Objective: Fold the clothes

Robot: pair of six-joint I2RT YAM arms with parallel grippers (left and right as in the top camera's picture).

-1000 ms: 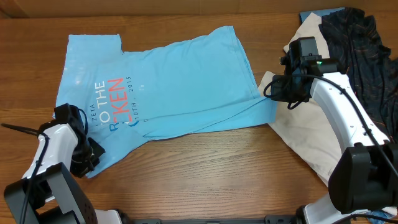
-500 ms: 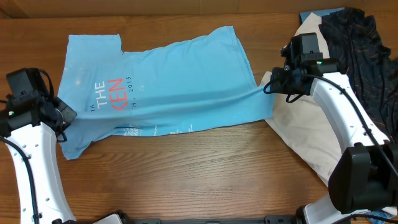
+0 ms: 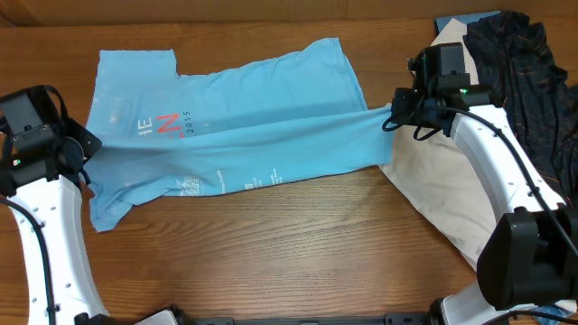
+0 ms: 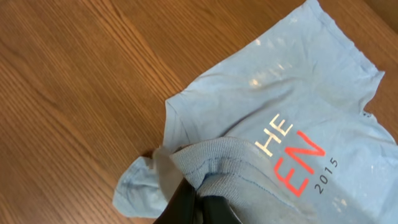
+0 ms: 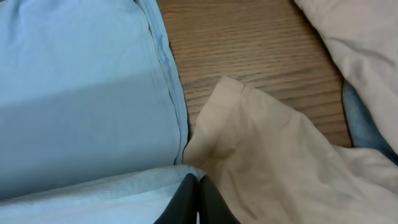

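The light blue short-sleeved T-shirt [image 3: 244, 126] lies on the wooden tabletop [image 3: 298, 244], soft, light and limp. The left jaws and right jaws pinch tight its hemmed edges, probably the best hold.

The table [image 3: 289, 244] is plain brown wood, and its grain runs lengthwise from left to right. A wide stretch of its top lies bare along the near edge, mid-brown with darker streaks and a faint sheen. Along the table's far edge a paler band of wood [image 3: 271, 9] runs the whole width, set off by a thin straight line. Up close at the table's left end [image 4: 74, 93], the grain shows as long dark lines crossing at a slant. Near the right end [image 5: 249, 50], the lines are finer and closer together.
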